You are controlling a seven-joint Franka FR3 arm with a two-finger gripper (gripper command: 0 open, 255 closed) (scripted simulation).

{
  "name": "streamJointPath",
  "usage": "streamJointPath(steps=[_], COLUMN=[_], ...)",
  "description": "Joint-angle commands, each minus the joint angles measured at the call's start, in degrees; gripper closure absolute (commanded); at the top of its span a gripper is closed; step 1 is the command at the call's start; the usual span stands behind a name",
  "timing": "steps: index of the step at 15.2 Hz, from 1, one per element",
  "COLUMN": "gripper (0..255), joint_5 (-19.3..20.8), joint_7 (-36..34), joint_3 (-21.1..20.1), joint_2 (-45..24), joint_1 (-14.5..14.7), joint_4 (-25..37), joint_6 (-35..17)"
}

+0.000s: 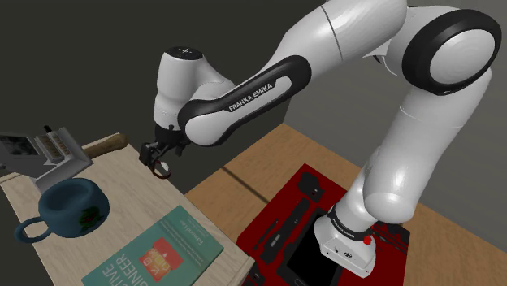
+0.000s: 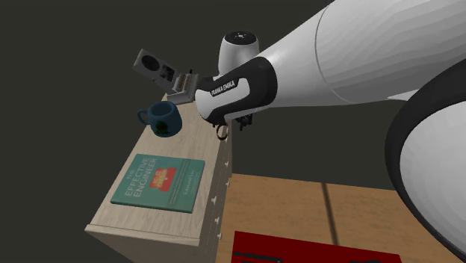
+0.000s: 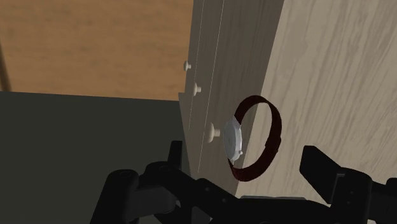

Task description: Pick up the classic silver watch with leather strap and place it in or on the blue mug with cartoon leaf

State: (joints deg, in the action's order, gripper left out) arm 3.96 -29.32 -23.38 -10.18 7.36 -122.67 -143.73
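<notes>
Watch (image 3: 233, 139), silver face, dark red strap: ungrasped at the cabinet's (image 3: 331, 76) drawer-side brink, between the gripper's (image 3: 245, 153) spread, non-touching fingers; hazard: an off-centre closing could nudge it off the cabinet, away from the blue mug (image 1: 69, 207).

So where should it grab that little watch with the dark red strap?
Probably from above, across the loop of the watch, squeezing the silver face toward the strap opposite. The ring opens toward the end effector, so both outer sides are exposed.
</notes>
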Motion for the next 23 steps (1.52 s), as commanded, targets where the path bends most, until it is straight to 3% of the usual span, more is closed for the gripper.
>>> streamJointPath(steps=[1, 2, 3, 12, 23], gripper=[0, 0, 255, 255, 255], joint_5=[0.01, 0.0, 0.0, 0.01, -3.13], joint_7=[0.0, 0.0, 0.0, 0.0, 1.99], joint_3=[0.0, 0.0, 0.0, 0.0, -0.67], joint_2=[-0.01, 0.0, 0.0, -0.01, 4.84], joint_1=[0.0, 0.0, 0.0, 0.0, -0.67], joint_4=[-0.01, 0.0, 0.0, -0.01, 3.38], joint_6=[-0.02, -0.01, -0.01, -0.02, 7.8])
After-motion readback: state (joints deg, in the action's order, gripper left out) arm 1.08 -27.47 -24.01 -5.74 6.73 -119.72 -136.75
